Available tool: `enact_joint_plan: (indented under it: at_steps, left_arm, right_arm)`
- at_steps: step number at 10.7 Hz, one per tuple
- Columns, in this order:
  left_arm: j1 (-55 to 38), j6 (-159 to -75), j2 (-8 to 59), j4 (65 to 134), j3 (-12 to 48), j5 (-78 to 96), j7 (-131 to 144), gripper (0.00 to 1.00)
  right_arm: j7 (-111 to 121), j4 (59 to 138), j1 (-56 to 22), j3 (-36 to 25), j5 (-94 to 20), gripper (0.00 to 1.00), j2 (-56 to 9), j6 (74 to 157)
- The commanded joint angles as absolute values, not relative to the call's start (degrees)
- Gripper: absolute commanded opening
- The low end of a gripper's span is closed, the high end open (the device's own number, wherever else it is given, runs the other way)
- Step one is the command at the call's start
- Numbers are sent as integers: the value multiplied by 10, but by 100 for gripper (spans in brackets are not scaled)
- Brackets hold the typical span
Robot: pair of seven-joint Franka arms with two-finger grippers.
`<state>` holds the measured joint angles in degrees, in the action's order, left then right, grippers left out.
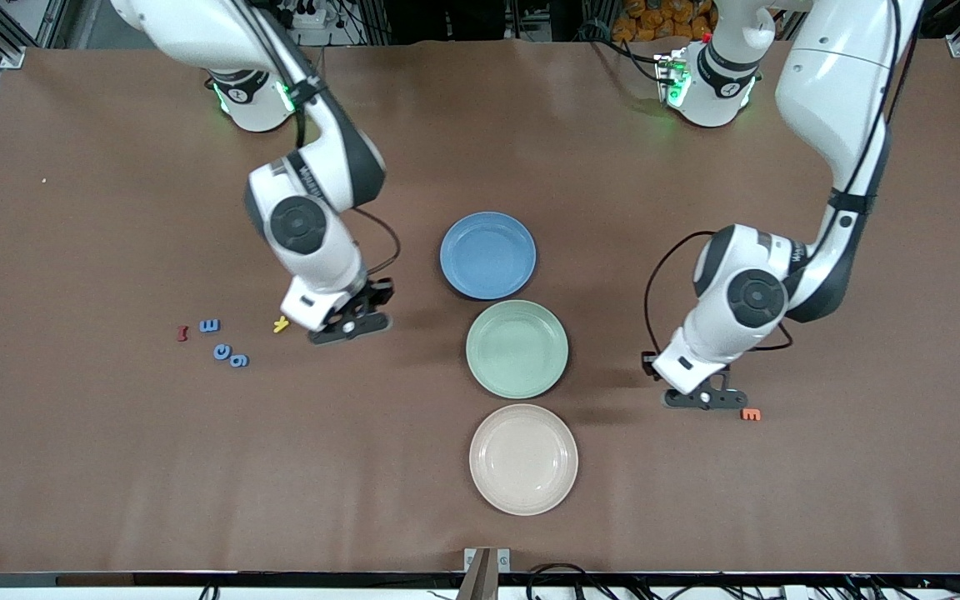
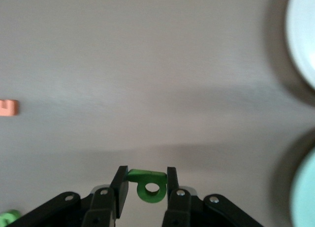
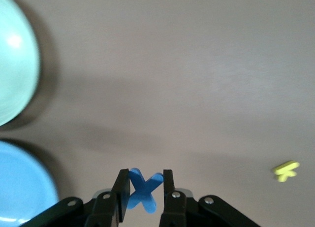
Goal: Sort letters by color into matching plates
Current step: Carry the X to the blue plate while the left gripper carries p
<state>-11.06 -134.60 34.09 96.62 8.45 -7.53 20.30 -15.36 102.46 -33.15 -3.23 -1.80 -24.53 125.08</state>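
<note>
Blue X [image 3: 143, 189] in right gripper [image 3: 142, 185] fingers.

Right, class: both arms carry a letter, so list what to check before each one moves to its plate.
1. Left gripper jaws shut on green letter: ok.
2. Right gripper jaws shut on blue X: ok.
3. Green plate bare: ok.
4. Blue plate bare: ok.
5. Held letters lifted off the table: ok.
6. Orange letter lies close beside the left gripper: not ok.

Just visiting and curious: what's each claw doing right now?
Left claw shut on green letter. Right claw shut on blue X. Blue plate, green plate bare. Nothing blocking.
</note>
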Motion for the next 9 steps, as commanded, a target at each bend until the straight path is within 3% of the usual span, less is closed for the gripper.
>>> enact_joint_plan:
  at_steps: [1, 5, 9]
  left_arm:
    - [-167, -1339, 338, 965, 79, -84, 277, 0]
    - [-231, -1340, 391, 917, 78, -85, 405, 0]
    - [-267, -1344, 427, 881, 79, -83, 499, 0]
  right_arm:
    - [-191, 1018, -408, -41, -24, 18, -246, 1246]
    - [-240, 951, -490, -41, -19, 18, -321, 1245]
    - [-248, 933, -516, -37, -12, 18, -362, 1252]
